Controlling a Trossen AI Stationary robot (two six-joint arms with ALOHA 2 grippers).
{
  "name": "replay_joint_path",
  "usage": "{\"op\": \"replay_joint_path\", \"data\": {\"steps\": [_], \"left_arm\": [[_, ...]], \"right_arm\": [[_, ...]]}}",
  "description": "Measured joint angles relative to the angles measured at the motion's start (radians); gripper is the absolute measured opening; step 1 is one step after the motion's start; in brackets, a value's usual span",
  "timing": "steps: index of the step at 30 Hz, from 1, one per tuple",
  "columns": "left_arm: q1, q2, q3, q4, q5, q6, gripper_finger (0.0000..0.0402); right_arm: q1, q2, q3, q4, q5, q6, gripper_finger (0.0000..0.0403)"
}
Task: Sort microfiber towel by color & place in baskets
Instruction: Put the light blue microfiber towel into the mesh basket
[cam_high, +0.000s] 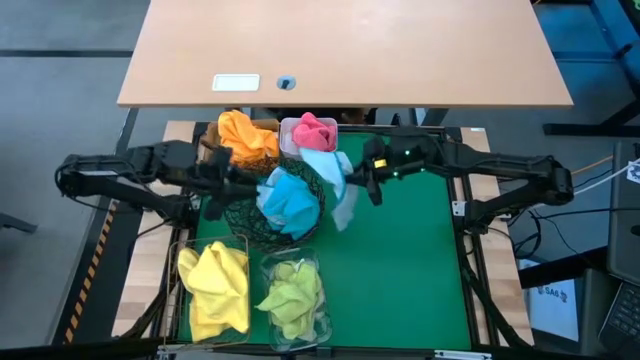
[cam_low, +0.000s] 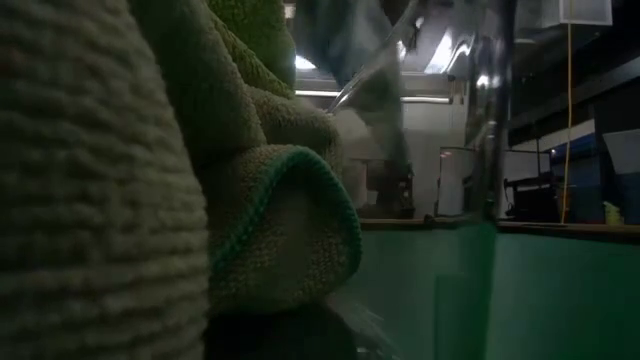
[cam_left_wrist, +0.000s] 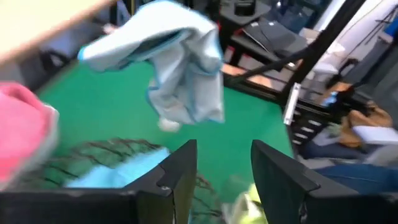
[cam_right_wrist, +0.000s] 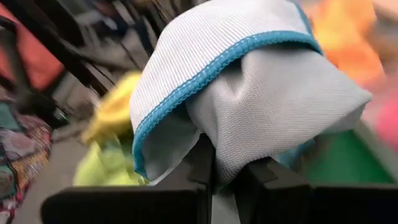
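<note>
My right gripper (cam_right_wrist: 231, 177) is shut on a pale blue towel with a teal hem (cam_right_wrist: 249, 81), lifted over the green mat just right of the round black wire-mesh bowl (cam_high: 245, 222). Teal towels (cam_high: 290, 198) lie in that bowl. My left gripper (cam_left_wrist: 224, 171) is open with nothing between its fingers, over the bowl's left rim (cam_high: 240, 184); it faces the hanging towel (cam_left_wrist: 177, 68). An orange towel (cam_high: 245, 135) fills the tan box, a pink one (cam_high: 312, 130) the white tub, a yellow one (cam_high: 215, 285) the wire basket, and olive-green ones (cam_high: 293, 295) the clear tub. My right gripper pinches a bunched fold of the pale blue towel (cam_right_wrist: 233, 146) between its two fingers; how many layers, I cannot tell. The cloth bulges over the fingertips (cam_right_wrist: 205, 162) and hides them. The towel is lifted clear and hangs slack beside the bowl (cam_high: 342, 205).
The five baskets crowd the mat's left half; its right half (cam_high: 410, 260) is bare green. A wooden table top (cam_high: 340, 50) lies beyond the far edge. In the low view an olive-green towel (cam_low: 270, 200) blocks most of the picture.
</note>
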Motion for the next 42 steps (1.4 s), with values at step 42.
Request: {"op": "replay_joint_path", "data": {"steps": [42], "left_arm": [[0.11, -0.818, -0.752, 0.205, -0.062, 0.346, 0.0145]], "right_arm": [[0.0, 0.625, 0.002, 1.005, -0.046, -0.017, 0.0037]]}}
